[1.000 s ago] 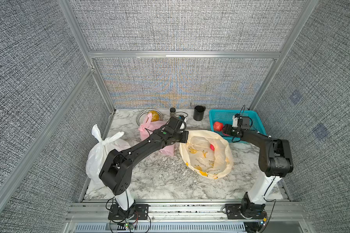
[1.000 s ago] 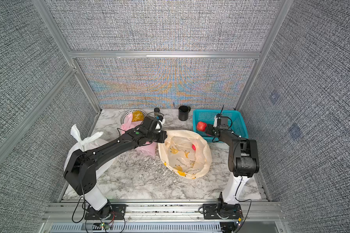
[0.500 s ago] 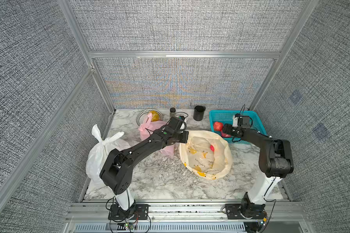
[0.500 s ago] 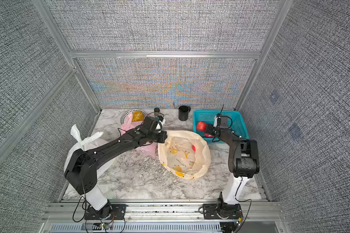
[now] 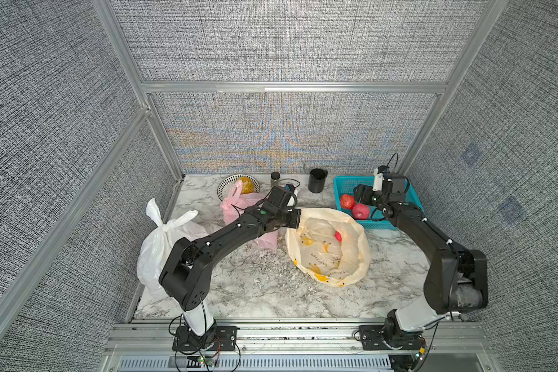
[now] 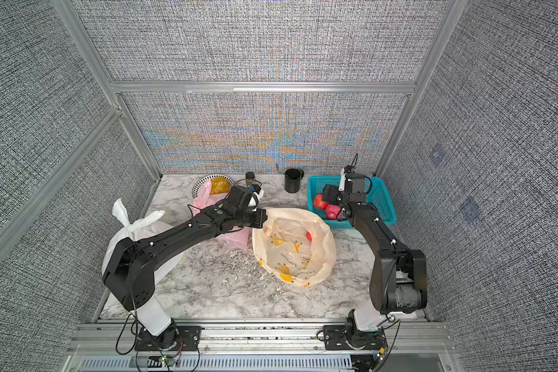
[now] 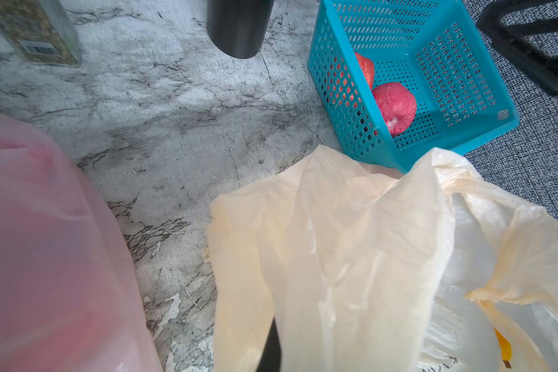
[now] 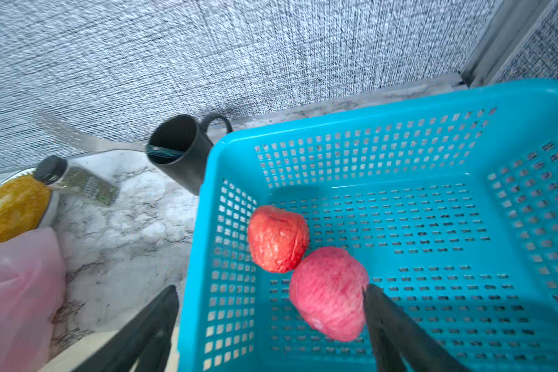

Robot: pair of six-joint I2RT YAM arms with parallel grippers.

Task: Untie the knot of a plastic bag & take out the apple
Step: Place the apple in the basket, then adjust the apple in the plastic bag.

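Grey woven wall panels (image 5: 271,42), aluminium frame (image 5: 290,87), veined marble tabletop (image 5: 255,290)

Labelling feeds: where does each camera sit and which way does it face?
Top views: high above bases, looking down at table; left arm, right arm show.
Left wrist: on left arm, facing cream bag, basket; one finger shows.
Right wrist: above basket, facing apples; open right hand shows.
Shared: both wrist views see those apples.

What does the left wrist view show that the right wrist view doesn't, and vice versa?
Left wrist only: the mouth of the cream bag. Right wrist only: a metal utensil in the black mug, yellow food on a plate. Both: basket, two red apples, mug, jar, pink bag.
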